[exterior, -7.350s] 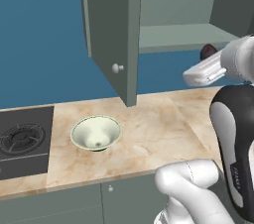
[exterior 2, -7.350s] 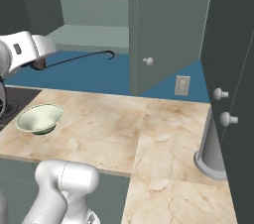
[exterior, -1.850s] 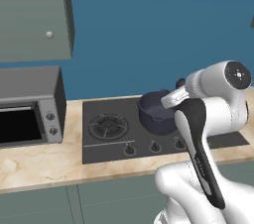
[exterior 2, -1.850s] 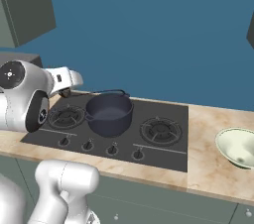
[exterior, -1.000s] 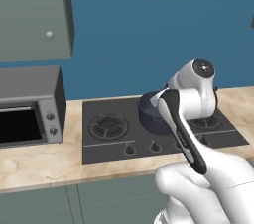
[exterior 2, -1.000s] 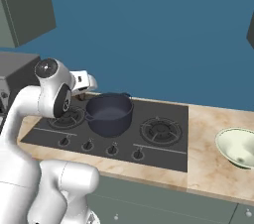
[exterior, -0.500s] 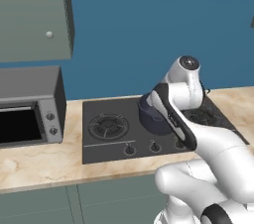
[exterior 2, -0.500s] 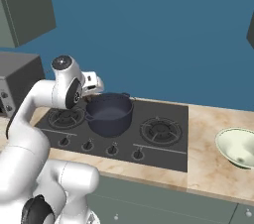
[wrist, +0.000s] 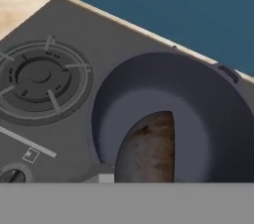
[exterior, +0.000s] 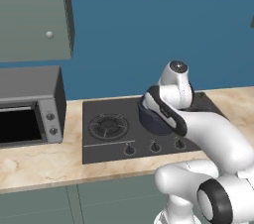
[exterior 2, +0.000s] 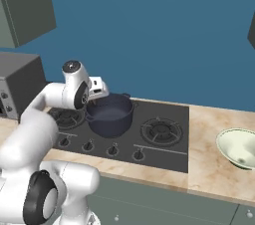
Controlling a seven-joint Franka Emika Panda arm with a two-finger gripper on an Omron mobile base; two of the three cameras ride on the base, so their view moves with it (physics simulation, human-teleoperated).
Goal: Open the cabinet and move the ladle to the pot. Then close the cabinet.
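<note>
I see the ladle (wrist: pixel 149 146) cup just ahead of my gripper (exterior 2: pixel 99 91), hanging over the pot (exterior 2: pixel 110 115) on the stove (exterior 2: pixel 164 134). Gripper looks clamped on its handle, though fingers are hidden.

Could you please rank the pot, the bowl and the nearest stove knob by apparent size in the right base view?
1. Pot, largest.
2. Bowl, smaller, though the frame edge cuts it off, so this is unsure.
3. Knob, clearly smallest.
</note>
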